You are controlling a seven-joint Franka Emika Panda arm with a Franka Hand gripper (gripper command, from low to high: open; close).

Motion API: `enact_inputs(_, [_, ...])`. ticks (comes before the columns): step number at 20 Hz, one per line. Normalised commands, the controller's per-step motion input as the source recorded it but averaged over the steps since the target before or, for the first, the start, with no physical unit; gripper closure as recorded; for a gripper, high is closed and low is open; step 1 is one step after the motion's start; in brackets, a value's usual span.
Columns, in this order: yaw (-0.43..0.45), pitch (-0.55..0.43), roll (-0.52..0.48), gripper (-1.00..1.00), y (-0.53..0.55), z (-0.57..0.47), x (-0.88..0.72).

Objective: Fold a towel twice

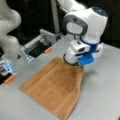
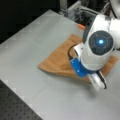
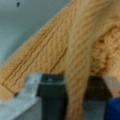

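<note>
The orange-brown towel lies spread on the grey table in both front views, with paler stripe bands along its left edge. My gripper is low over the towel's far right corner, and the white hand hides its fingers. In a front view the arm covers most of the towel, whose left part shows past it. In the wrist view a raised ridge of towel runs between the two dark finger pads. The gripper is shut on that ridge. The edge beside the pinch looks slightly lifted.
A grey metal fixture with an orange part stands behind the towel at the left. Another white arm rises at the far left, with an orange piece near its base. A black perforated board borders the table's front corner.
</note>
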Motion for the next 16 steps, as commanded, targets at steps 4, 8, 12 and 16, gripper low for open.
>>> enact_inputs(4, [-0.027, -0.007, 0.151, 1.00, -0.20, 0.04, -0.54])
enact_inputs(8, [0.044, -0.036, 0.166, 1.00, -0.18, 0.04, -0.59])
enact_inputs(12, [0.067, -0.027, 0.153, 1.00, -0.13, 0.07, -0.61])
enact_inputs(16, [0.072, -0.020, 0.137, 1.00, -0.08, 0.11, -0.70])
